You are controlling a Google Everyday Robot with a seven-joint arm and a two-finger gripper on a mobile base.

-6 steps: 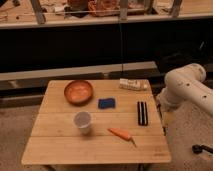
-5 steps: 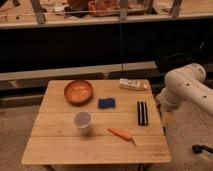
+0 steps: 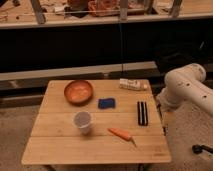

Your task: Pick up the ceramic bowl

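The ceramic bowl [image 3: 78, 91] was pictured near the surface's [image 3: 60, 145] far-left corner; the spread pincer was hidden by the arm [image 3: 186, 89] off its right edge.

ceramic bowl [image 3: 78, 91] orange-brown, mottled | cup [image 3: 82, 121] white | pad [image 3: 106, 103] blue | carrot [image 3: 121, 133] orange | twin bars [image 3: 143, 112] black | table [image 3: 60, 145] pale wood slats | arm [image 3: 185, 90] white, claw hidden behind it at right
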